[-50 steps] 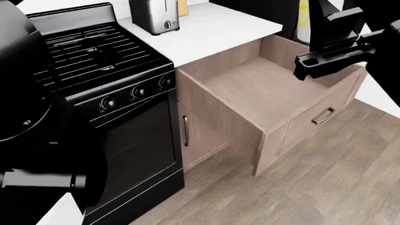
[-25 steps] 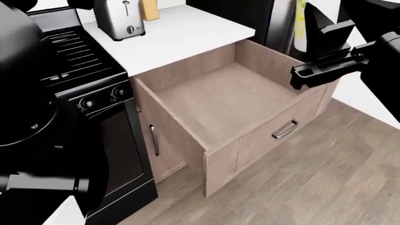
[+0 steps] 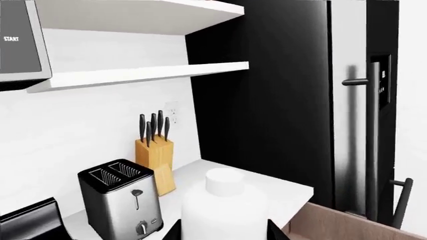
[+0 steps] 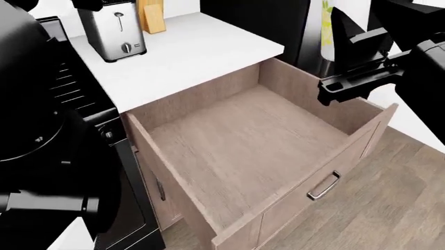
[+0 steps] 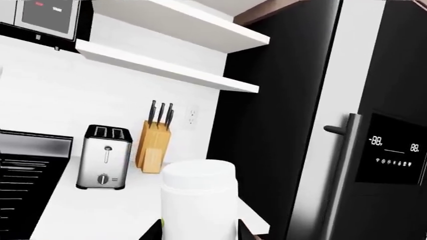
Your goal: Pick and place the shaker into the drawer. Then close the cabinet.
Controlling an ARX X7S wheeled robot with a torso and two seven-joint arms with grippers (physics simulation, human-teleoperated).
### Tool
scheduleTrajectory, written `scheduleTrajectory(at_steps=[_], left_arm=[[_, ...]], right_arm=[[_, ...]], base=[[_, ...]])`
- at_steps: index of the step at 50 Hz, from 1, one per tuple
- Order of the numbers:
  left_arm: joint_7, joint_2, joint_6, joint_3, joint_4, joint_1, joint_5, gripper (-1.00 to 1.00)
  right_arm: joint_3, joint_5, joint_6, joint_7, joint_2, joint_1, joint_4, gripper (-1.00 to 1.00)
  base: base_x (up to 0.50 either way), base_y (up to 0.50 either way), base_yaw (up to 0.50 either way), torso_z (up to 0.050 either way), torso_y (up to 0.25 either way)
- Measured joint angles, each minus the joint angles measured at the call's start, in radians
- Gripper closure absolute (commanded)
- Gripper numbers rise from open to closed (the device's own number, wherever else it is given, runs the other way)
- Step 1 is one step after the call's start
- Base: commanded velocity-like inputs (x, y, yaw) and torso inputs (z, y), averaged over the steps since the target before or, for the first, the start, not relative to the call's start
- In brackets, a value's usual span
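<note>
The drawer (image 4: 243, 140) stands pulled far out of the brown cabinet (image 4: 158, 195), its wooden floor bare and its silver handle (image 4: 323, 186) facing the floor. My right gripper (image 4: 339, 61) hovers over the drawer's far right corner, shut on the shaker (image 4: 325, 28), a white cylinder with yellow speckles. The right wrist view shows the shaker (image 5: 199, 200) upright between that gripper's (image 5: 198, 234) dark fingers. In the left wrist view, my left gripper (image 3: 225, 234) is shut on a white capped cylinder (image 3: 225, 205) near the toaster.
A silver toaster (image 4: 111, 28) and a knife block (image 4: 149, 13) stand at the back of the white counter (image 4: 187, 52). The black fridge (image 4: 271, 21) rises behind the drawer. The black stove (image 4: 73, 91) adjoins the cabinet, partly behind my left arm.
The head view has swung over the drawer, which now fills the middle of the picture. My right gripper stays at the upper right with the shaker.
</note>
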Motion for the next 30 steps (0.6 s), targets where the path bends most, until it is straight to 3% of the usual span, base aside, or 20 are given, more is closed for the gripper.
scheduleTrajectory(at_steps=[17,30], left_arm=[[0.051,0.000,0.000,0.020,-0.040,-0.035,0.042,1.00],[0.037,0.000,0.000,0.092,-0.243,-0.184,-0.084,1.00]], right_arm=[[-0.061,0.083,-0.033,0.043,0.025,0.066,0.056,1.00],[-0.246,0.228,-0.043,0.067,0.002,0.283,0.332,1.00]], base=[[0.38,-0.29,0.00,0.000,0.002],[0.00,0.00,0.00,0.001,0.001]])
